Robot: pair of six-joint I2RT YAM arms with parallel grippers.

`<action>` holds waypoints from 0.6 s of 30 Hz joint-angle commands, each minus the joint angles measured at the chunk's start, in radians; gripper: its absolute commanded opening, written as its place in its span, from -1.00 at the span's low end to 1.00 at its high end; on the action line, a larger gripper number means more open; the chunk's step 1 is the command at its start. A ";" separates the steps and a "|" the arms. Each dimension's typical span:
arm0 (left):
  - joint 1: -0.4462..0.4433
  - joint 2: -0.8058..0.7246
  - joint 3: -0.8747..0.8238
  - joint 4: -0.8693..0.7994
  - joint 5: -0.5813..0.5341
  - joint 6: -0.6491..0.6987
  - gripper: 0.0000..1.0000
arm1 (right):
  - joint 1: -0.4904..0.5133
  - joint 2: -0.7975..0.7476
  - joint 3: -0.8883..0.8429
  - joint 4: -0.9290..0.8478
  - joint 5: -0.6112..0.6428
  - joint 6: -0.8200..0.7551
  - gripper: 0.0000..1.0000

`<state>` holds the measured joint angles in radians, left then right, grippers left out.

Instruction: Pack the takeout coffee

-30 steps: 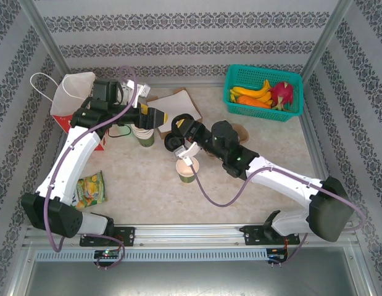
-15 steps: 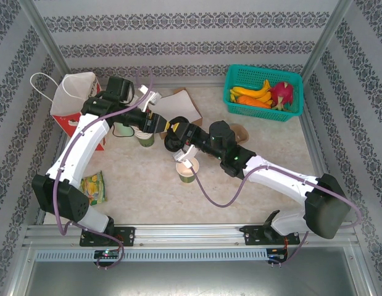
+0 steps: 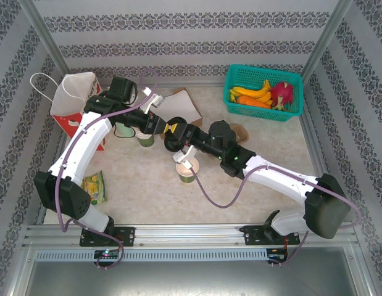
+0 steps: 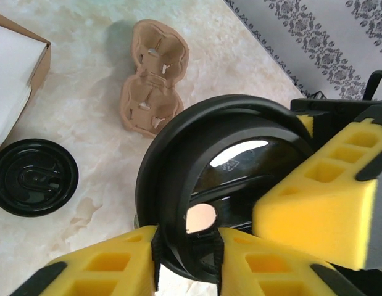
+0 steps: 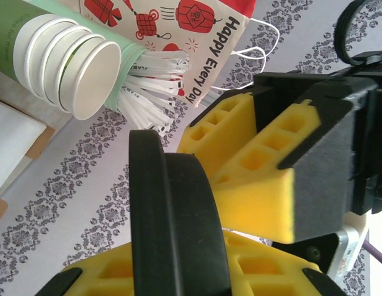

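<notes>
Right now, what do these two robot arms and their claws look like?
The left arm and right arm are both white shells with black joints, and a purple cable loops along each. The left claw and right claw each have two chunky yellow fingers with square hollows, set on black mounts.

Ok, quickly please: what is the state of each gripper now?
Left gripper: closed on the rim of the black lid.
Right gripper: closed on the same lid.

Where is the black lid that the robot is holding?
In the top view the black lid is up in the air mid-table, pinched between the left gripper and right gripper, just behind the open green cup.
</notes>
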<state>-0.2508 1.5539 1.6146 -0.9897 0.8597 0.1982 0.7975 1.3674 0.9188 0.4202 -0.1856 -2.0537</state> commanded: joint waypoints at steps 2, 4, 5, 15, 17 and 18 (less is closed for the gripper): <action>-0.017 0.017 0.040 -0.038 -0.005 0.038 -0.52 | 0.020 0.017 0.037 0.049 -0.031 -0.003 -0.89; -0.017 0.018 0.040 -0.034 -0.008 0.035 -0.48 | 0.023 0.020 0.041 0.046 -0.027 -0.003 -0.89; -0.016 0.019 0.039 -0.029 0.001 0.034 -0.45 | 0.023 0.022 0.043 0.045 -0.028 -0.006 -0.89; -0.017 0.050 0.038 -0.001 0.036 0.021 -0.40 | 0.035 0.021 0.039 0.047 -0.041 0.006 -0.89; -0.017 0.055 0.038 0.004 0.046 0.016 -0.53 | 0.037 0.019 0.039 0.049 -0.041 0.017 -0.90; -0.016 0.054 0.037 0.010 0.056 0.014 -0.63 | 0.038 0.021 0.040 0.048 -0.040 0.021 -0.90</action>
<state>-0.2539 1.5929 1.6260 -0.9951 0.8619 0.2054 0.8146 1.3853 0.9310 0.4221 -0.1883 -2.0491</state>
